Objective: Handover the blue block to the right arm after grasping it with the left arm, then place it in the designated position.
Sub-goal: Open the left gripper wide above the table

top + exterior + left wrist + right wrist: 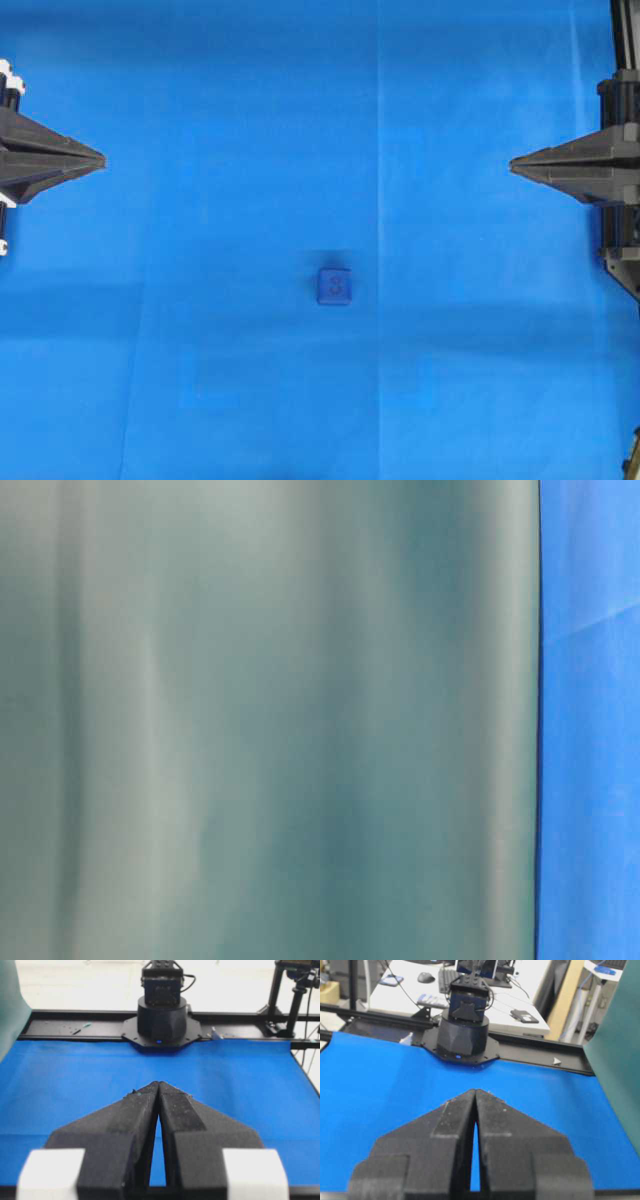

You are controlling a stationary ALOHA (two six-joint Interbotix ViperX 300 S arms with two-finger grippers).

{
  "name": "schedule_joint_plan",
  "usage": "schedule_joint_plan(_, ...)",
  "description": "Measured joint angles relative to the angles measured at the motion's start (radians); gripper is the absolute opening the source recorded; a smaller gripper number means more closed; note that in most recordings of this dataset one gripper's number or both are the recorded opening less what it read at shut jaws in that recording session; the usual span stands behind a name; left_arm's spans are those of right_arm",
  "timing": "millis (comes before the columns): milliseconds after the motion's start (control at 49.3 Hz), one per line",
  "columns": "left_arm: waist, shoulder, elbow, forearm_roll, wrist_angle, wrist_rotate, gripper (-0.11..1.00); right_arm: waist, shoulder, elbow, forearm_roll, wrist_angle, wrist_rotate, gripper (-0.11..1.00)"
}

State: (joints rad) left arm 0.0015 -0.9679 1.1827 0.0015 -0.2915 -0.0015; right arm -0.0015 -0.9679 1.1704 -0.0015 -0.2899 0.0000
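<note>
I am holding both sets of fingers pressed together, tips touching, gripping nothing: my left gripper (98, 160) at the left edge of the overhead view, my right gripper (516, 163) at the opposite edge. The blue block (334, 285) is sitting alone on the blue cloth (200, 330), roughly midway between them and a little toward the lower side of that view, well apart from both.

I am judging the main risks now. The block is nearly the same colour as the cloth, so I could misplace my descent and come down on an edge, nudging it aside. If I am not opening my left fingers wide before lowering, the pointed tips would strike the top face and push it away. In the handover, a small cube leaves little free surface for my right fingers, so it could slip and drop.

The block is looking like a small dark-blue cube with rounded edges, a faint numeral on its upward face, casting a soft shadow. Neither wrist view is showing it.
</note>
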Motion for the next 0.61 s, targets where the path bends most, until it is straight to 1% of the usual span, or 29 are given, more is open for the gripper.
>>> schedule_joint_plan(122,-0.012,-0.005,0.002,0.002,0.006,-0.005,0.0,-0.002,0.003,-0.005,-0.002,0.012,-0.003,-0.03)
schedule_joint_plan(304,-0.014,-0.005,0.002,0.002,0.009,0.0,0.0,0.0,0.006,-0.02,-0.002,0.049,0.002,-0.03)
schedule_joint_plan(568,-0.014,-0.014,0.0,0.0,0.008,-0.005,0.0,0.0,0.006,-0.023,-0.002,0.052,0.002,-0.02)
schedule_joint_plan(608,-0.014,-0.015,0.002,0.0,0.008,-0.005,0.01,-0.002,0.006,-0.023,-0.002,0.052,0.003,0.0)
